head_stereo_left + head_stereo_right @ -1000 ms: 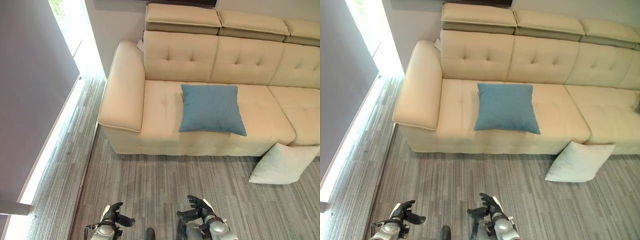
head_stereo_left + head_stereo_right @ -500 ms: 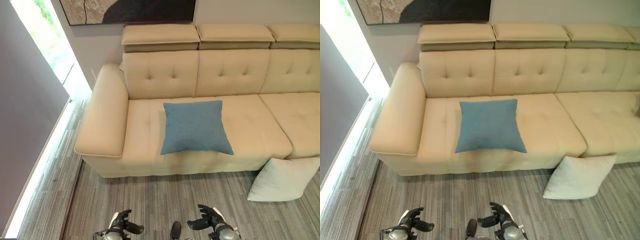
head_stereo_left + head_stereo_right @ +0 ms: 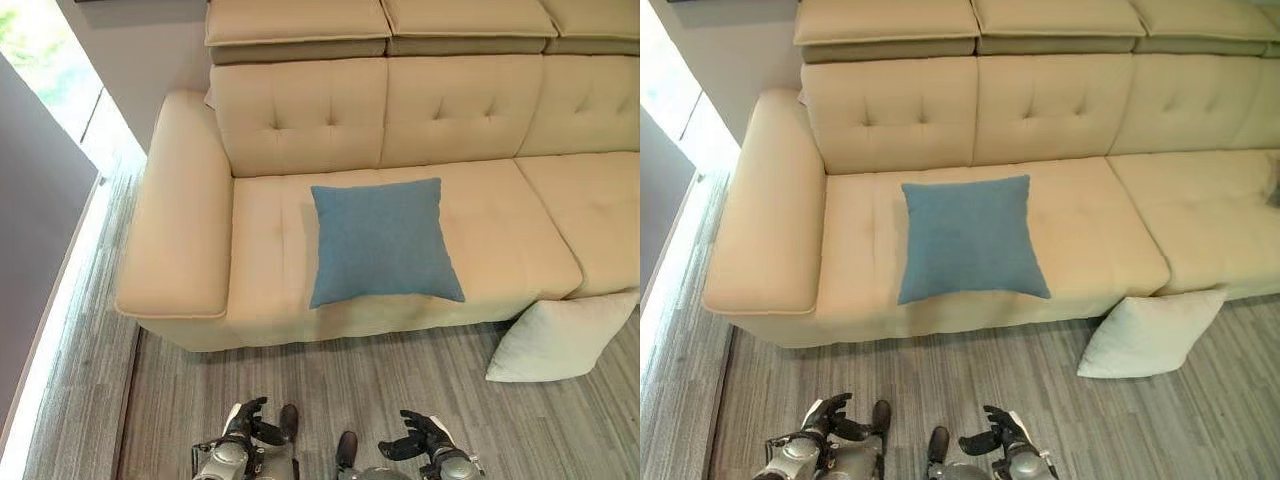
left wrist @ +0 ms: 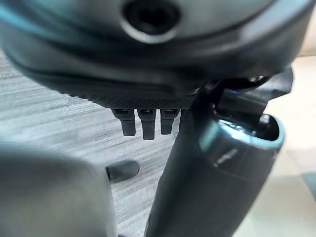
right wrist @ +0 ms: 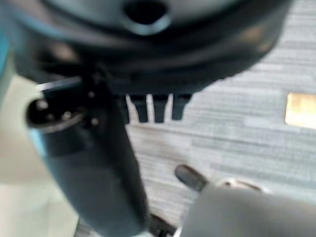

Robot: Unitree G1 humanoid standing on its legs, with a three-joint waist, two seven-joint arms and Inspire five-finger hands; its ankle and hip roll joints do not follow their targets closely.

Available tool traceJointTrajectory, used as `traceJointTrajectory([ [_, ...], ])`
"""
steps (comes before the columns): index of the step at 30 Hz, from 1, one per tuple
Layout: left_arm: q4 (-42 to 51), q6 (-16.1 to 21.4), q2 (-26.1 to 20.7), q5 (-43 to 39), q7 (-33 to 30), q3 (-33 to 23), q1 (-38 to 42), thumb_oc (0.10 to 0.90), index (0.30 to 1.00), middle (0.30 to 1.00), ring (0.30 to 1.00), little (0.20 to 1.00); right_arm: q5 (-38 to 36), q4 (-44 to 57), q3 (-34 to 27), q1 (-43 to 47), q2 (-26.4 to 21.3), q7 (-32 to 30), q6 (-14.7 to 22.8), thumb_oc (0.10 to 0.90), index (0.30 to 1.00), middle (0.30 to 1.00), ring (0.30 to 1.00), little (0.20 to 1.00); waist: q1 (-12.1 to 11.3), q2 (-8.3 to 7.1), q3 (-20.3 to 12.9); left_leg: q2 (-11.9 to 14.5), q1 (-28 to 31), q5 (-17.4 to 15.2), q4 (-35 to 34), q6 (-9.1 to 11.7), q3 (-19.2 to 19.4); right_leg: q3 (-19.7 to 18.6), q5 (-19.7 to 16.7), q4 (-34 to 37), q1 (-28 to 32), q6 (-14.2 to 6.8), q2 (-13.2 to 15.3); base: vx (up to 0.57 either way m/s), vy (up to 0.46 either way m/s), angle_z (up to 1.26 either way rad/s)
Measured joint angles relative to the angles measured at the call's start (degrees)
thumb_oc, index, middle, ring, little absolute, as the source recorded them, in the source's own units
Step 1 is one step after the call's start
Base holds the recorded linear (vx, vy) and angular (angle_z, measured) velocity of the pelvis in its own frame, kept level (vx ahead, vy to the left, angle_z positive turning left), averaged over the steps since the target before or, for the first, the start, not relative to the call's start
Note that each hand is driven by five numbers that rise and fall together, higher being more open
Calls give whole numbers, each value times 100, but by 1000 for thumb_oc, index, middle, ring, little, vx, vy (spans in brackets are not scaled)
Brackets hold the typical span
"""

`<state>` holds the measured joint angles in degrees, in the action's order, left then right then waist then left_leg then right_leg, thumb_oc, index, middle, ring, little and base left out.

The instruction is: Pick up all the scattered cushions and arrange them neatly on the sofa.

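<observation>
Daylight pours in from the window strip (image 3: 45,60) off past the left hand's (image 3: 243,428) side, blown out to near white, and it washes the floor (image 3: 90,330) beside it pale. The sofa (image 3: 1040,230) is evenly lit, with a soft shadow under its front edge and under the blue cushion (image 3: 382,240). Head views are crisp (lines bow a little at the edges). Both wrist views are badly out of focus up close.

Blue cushion (image 3: 970,238) on sofa (image 3: 770,230), white cushion (image 3: 1148,333) aground
</observation>
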<state>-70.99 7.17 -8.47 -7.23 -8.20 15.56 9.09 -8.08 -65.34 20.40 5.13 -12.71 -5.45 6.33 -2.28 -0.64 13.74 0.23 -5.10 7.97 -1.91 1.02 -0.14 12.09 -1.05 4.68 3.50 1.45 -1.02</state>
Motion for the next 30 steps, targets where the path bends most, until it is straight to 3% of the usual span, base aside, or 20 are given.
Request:
traceJointTrajectory([
  [5, 14, -10, -205, -10, -12, -14, -50, 800, 900, 900, 900, 900, 2, -31, -1, 123, 131, 9, 11, 800, 900, 900, 900, 900, -37, -59, -32, -198, 330, -333, -26, -274, 253, -156, 578, -1101, -287, -440, 334, 152, 145, -22],
  [7, -6, -18, -323, -10, -21, 10, -80, 800, 900, 900, 900, 900, 6, 14, 12, 224, 223, 19, 20, 800, 900, 900, 900, 900, 37, -66, -38, -212, 497, -457, -33, -399, 274, -182, 986, -2635, -861, -763, 558, 128, 92, -10],
  [9, -8, -13, -327, -9, -27, 4, -89, 800, 900, 900, 900, 900, 7, 85, 25, 209, 254, 20, 23, 800, 900, 900, 900, 900, 36, -93, -54, -225, 600, -479, -20, -420, 256, -211, 1177, -3276, -1122, -856, 694, 207, 12, 10],
  [10, -13, -9, -332, -9, -41, 11, -98, 800, 900, 900, 900, 900, 10, 90, 45, 166, 296, 34, 16, 800, 900, 900, 900, 900, 23, -142, -90, -247, 687, -635, -51, -547, 238, -342, 1192, -3363, -1261, -847, 823, 213, -25, 3],
  [12, -46, -19, -332, -2, -44, 14, -126, 800, 900, 900, 900, 900, 15, 107, 49, 166, 310, 29, 18, 800, 900, 900, 900, 900, 57, -185, -118, -253, 768, -620, -137, -546, 222, -485, 1189, -3056, -1379, -842, 940, 228, -81, 1],
  [14, -72, -16, -324, 8, -43, 80, -135, 800, 900, 900, 900, 900, 30, 107, 44, 166, 308, 27, -1, 800, 900, 900, 900, 900, 134, -219, -125, -238, 799, -650, -167, -554, 169, -484, 1039, -2305, -1453, -745, 1073, 296, -147, 10],
  [17, -183, -23, -298, 57, -36, 180, -134, 800, 900, 900, 900, 900, 69, 134, 40, 247, 289, 28, -22, 800, 900, 900, 900, 900, 311, -199, -126, -140, 912, -716, -249, -469, 81, -503, 281, -1185, -1562, -835, 1053, 240, -168, 15],
  [18, -220, -21, -276, 52, -27, 171, -155, 800, 900, 900, 900, 900, 86, 126, 24, 226, 289, 29, -33, 800, 900, 900, 900, 900, 325, -236, -134, -96, 1036, -791, -256, -318, 42, -442, -257, -683, -1495, -796, 1065, 263, -211, 19],
  [19, -222, -18, -274, 53, -34, 171, -164, 800, 900, 900, 900, 900, 103, 110, 11, 214, 287, 28, -41, 800, 900, 900, 900, 900, 325, -242, -144, -67, 1110, -866, -258, -246, 20, -401, -550, -631, -1425, -763, 1060, 251, -196, 15],
  [20, -216, -14, -263, 55, -37, 170, -208, 800, 900, 900, 900, 900, 122, 79, 1, 190, 266, 28, -66, 800, 900, 900, 900, 900, 313, -206, -152, 0, 1223, -920, -246, -100, -47, -332, -815, -560, -1253, -596, 979, 290, -224, 11],
  [21, -216, -8, -194, 58, -27, 175, -252, 800, 900, 900, 900, 900, 136, 73, -7, 139, 171, 23, -83, 800, 900, 900, 900, 900, 316, -42, -216, 183, 1276, -945, -186, -53, -95, -259, -793, -397, -1049, -526, 763, 291, -225, 6],
  [23, -256, -9, -97, 59, -27, 141, -263, 800, 900, 900, 900, 900, 157, 79, -66, 117, 73, 20, -90, 800, 900, 900, 900, 900, 325, 88, -262, 402, 1352, -976, -73, 30, -266, -128, -780, -181, -754, -388, 568, 212, -209, 13],
  [25, -222, 2, 7, 59, -29, 135, -266, 800, 900, 900, 900, 900, 163, 78, -76, 105, -41, 14, -93, 800, 900, 900, 900, 900, 317, 88, -274, 490, 1222, -906, 292, 198, -389, -52, -662, -75, -547, -313, 464, 166, -265, 22],
  [28, -217, -2, 97, 58, -14, 142, -144, 800, 900, 900, 900, 900, 134, 75, -46, 107, -62, 21, -91, 800, 900, 900, 900, 900, 302, -84, -274, 462, 602, -931, 1465, 436, -604, 116, -572, 61, -443, -173, 437, 67, -169, 29],
  [29, -201, 1, 65, 56, 6, 135, -71, 800, 900, 900, 900, 900, 125, 60, 11, 132, -26, 19, -89, 800, 900, 900, 900, 900, 263, -160, -251, 421, 249, -882, 2072, 598, -647, 175, -535, 52, -419, -18, 410, 76, -139, 20],
  [30, -195, 0, 59, 55, 1, 135, -11, 800, 900, 900, 900, 900, 125, 56, 57, 146, -22, 20, -83, 800, 900, 900, 900, 900, 211, -165, -254, 460, 165, -823, 2249, 687, -657, 183, -498, 52, -400, 34, 364, 110, -112, 7],
])
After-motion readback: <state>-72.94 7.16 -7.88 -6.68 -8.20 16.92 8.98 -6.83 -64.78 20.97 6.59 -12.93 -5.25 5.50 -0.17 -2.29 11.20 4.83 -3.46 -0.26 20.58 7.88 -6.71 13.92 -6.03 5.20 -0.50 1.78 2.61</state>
